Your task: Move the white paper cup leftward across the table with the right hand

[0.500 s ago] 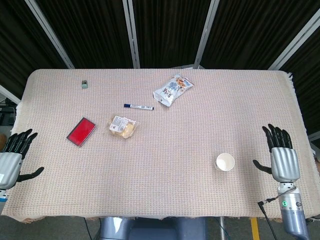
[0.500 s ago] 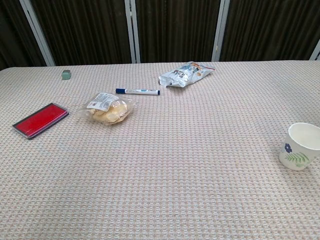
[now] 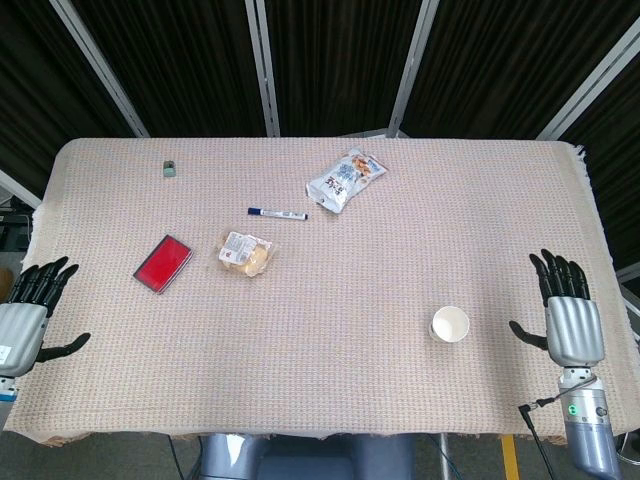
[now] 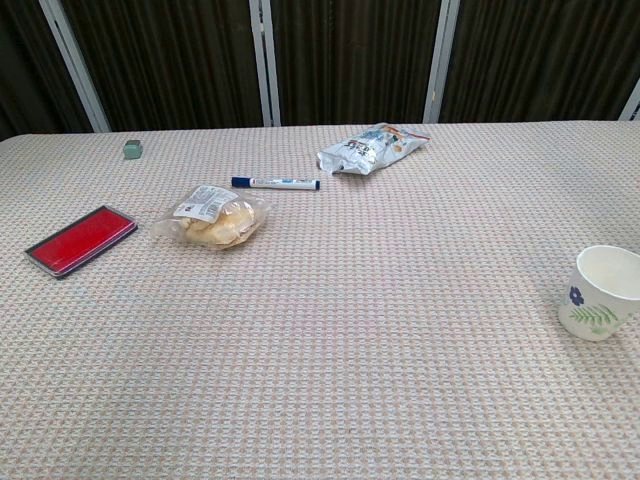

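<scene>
A rough woven cloth (image 4: 400,330) covers the table, bearing a matt paper cup (image 4: 601,292) and glossy plastic packets (image 4: 212,217).

A woven beige cloth (image 3: 400,270) is covering the table, and dark, possibly corrugated panels (image 4: 350,60) with pale metal uprights (image 4: 262,60) are standing behind it.

Head view: mounted high, looking steeply down on the whole table (image 3: 400,260) from its near edge, dark curtained wall at top, both hands at the lower corners. Chest view: set lower, well above the table (image 4: 400,330) surface, looking down across it at a slant toward the same wall, closer in, right side cropped at the paper cup (image 4: 602,292). Shared: tabletop centre, marker (image 3: 278,212) (image 4: 276,183), paper cup (image 3: 450,324).
</scene>
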Robot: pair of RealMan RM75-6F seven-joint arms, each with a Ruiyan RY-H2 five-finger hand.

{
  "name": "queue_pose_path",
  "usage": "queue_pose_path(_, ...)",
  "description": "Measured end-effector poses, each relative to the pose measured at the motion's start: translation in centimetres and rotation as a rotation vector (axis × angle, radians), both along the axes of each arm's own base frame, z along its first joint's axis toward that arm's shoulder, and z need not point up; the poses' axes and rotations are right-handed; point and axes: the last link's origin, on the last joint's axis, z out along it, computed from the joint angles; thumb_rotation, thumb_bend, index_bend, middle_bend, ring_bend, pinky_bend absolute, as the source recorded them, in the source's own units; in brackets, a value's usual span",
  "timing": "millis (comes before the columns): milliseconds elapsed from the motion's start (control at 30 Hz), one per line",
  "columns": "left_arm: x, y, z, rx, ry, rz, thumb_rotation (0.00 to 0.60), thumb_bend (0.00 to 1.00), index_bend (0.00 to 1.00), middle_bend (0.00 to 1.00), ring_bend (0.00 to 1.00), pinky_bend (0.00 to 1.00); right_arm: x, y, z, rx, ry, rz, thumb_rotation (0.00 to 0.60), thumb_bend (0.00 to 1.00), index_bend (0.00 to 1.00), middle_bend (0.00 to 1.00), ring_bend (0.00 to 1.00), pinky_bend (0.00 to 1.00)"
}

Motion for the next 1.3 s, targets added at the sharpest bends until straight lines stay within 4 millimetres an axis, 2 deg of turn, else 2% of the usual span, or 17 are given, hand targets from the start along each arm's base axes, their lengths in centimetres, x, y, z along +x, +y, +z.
queue_pose_path(200, 0.1, 0.1, 0.0, -0.006, -0.002, -0.004, 0.600, 0.13, 0.00, 0.00, 0.00, 0.00, 0.0, 0.1, 0.0, 0.010, -0.007, -0.011, 0.600, 0.03, 0.05, 0.00, 0.00, 0.00)
queue_pose_path(333, 0.2, 0.2, -0.1, -0.006, 0.004, -0.008, 0.600, 0.13, 0.00, 0.00, 0.00, 0.00, 0.8, 0.5, 0.1, 0.041, -0.028, 0.005, 0.600, 0.01, 0.05, 0.00, 0.00, 0.00)
queue_pose_path(567, 0.2, 0.3, -0.1, -0.006, 0.007, -0.008, 0.600, 0.13, 0.00, 0.00, 0.00, 0.00, 3.7, 1.6, 0.0, 0.178, -0.093, 0.040, 0.600, 0.00, 0.10, 0.00, 0.00, 0.00)
queue_pose_path(700, 0.2, 0.3, -0.1, -0.006, 0.007, -0.006, 0.600, 0.13, 0.00, 0.00, 0.00, 0.00, 5.2, 1.8, -0.8, 0.287, -0.123, 0.038, 0.600, 0.00, 0.17, 0.00, 0.00, 0.00)
queue_pose_path(967, 0.2, 0.3, -0.1, -0.007, 0.007, -0.005, 0.600, 0.13, 0.00, 0.00, 0.00, 0.00, 6.7, 0.7, -2.5, 0.445, -0.145, -0.029, 0.600, 0.00, 0.21, 0.00, 0.00, 0.00)
queue_pose_path(1300, 0.2, 0.4, -0.1, -0.011, 0.006, -0.004, 0.600, 0.13, 0.00, 0.00, 0.00, 0.00, 7.4, -1.3, -4.9, 0.499, -0.112, -0.082, 0.600, 0.01, 0.21, 0.00, 0.00, 0.01)
